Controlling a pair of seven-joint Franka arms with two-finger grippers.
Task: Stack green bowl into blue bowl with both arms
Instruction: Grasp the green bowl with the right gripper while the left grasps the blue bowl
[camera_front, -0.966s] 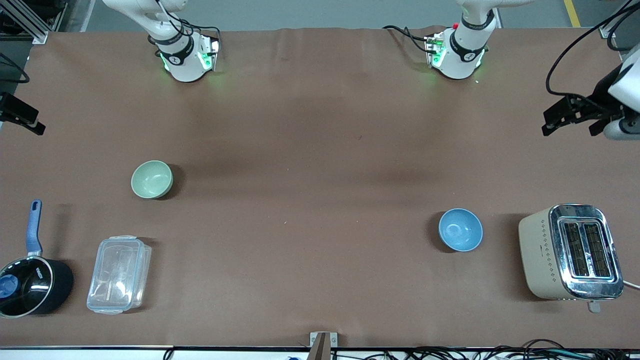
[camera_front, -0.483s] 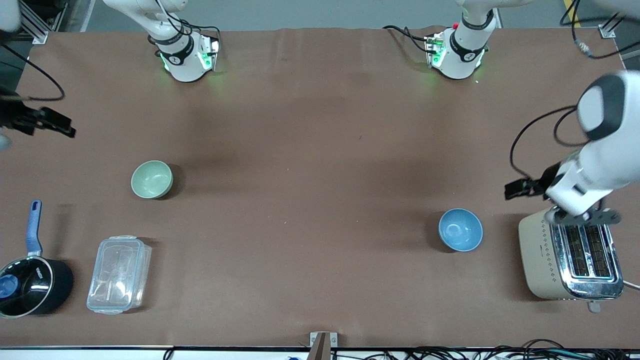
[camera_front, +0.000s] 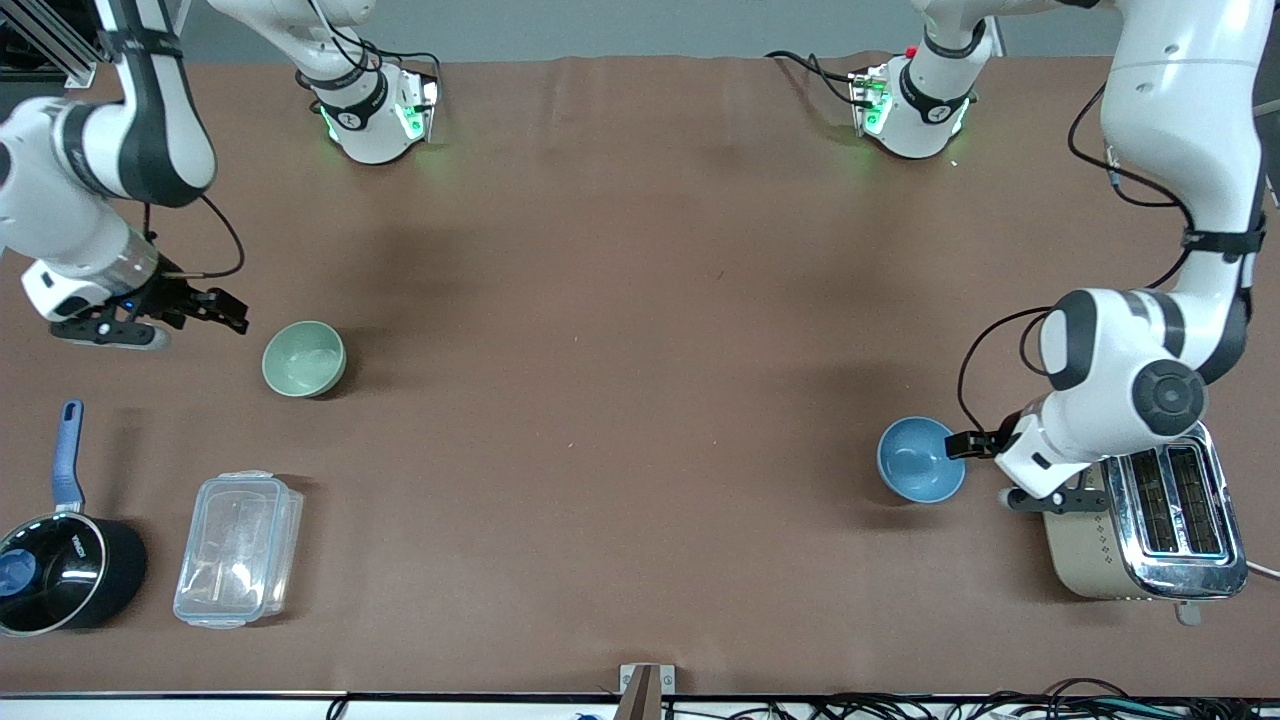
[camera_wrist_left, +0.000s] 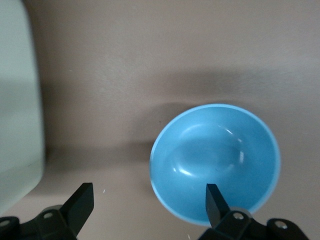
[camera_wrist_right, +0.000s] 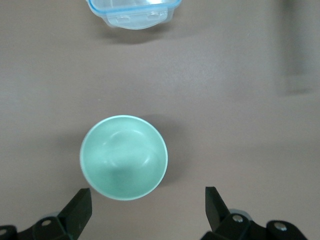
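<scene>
Right gripper (camera_front: 225, 310) hangs at the frame's left edge, jaws wide, high beside the green bowl (camera_front: 304, 358) — not touching. Left gripper (camera_front: 975, 442), jaws wide, is well above the blue bowl's (camera_front: 921, 460) rim, lower right, beside the toaster (camera_front: 1145, 505).

White jointed left arm (camera_front: 1180, 150) with black joint bands comes down from its base, folds at a round-capped elbow, wrist angled low; its black two-finger left end effector (camera_front: 972, 443) is still well above the desk, fingers spread wide apart, nothing between them. Left wrist view shows both fingertips (camera_wrist_left: 80, 200) parted. White jointed right arm (camera_front: 110, 150) bends down at its own end of the desk, wrist tilted; black two-finger right end effector (camera_front: 218, 310) hangs high, fingers likewise spread wide, fingertips (camera_wrist_right: 80, 202) clear and gripping nothing.
</scene>
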